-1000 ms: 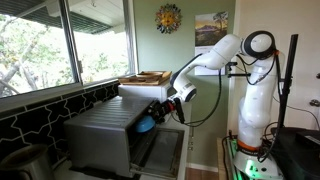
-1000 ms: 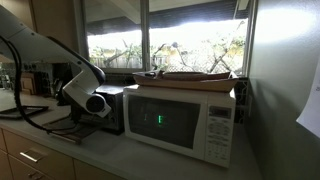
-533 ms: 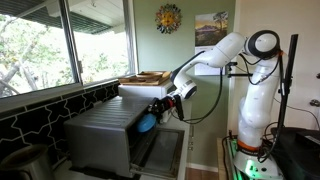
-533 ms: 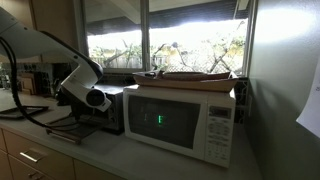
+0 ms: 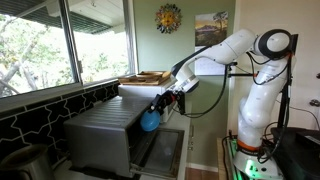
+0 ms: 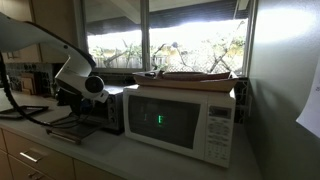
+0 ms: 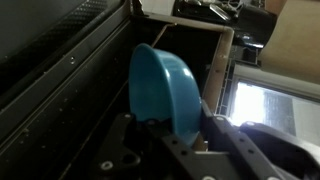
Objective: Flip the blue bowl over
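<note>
The blue bowl (image 5: 150, 121) hangs on its edge in front of the grey metal appliance (image 5: 100, 132), clear of the surface. My gripper (image 5: 161, 106) is shut on its rim. In the wrist view the blue bowl (image 7: 160, 85) stands upright between the fingers (image 7: 207, 122), its hollow side facing left towards the appliance's dark wall. The gripper (image 7: 176, 126) pinches the bowl's upper rim. In an exterior view only my wrist (image 6: 86, 83) shows above the appliance; the bowl is hidden there.
A white microwave (image 6: 185, 118) stands beside the appliance, with a wooden tray (image 5: 145, 77) on top. The appliance's door (image 5: 162, 150) lies open below the bowl. Windows run along the wall behind. A counter edge (image 6: 60, 150) lies in front.
The jaws have closed on the bowl's rim. The wrist has risen a little and the bowl has come up with it, away from the appliance.
</note>
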Controlling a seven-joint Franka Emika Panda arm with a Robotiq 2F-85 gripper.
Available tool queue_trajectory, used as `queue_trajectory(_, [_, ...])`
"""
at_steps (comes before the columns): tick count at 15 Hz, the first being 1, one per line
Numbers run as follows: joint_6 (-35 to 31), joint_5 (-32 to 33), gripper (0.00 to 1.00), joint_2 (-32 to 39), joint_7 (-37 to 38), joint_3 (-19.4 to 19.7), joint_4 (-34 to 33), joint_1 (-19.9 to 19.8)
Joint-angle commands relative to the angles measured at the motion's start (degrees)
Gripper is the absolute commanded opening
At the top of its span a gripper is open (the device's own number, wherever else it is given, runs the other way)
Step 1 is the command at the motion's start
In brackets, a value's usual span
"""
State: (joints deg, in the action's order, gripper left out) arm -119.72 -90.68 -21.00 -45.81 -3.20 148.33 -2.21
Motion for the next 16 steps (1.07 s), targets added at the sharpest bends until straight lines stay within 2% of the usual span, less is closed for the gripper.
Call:
queue_trajectory(1, [0.17,8.45,0.01,-3.60,-0.28,-1.02,1.93,0.02])
queue_trajectory(9, [-0.26,23.89,0.01,-7.80,-2.39,-2.51,2.38,2.04])
queue_trajectory(16, [-2.79,38.06,0.01,-11.31,-3.65,-5.02,1.68,6.16])
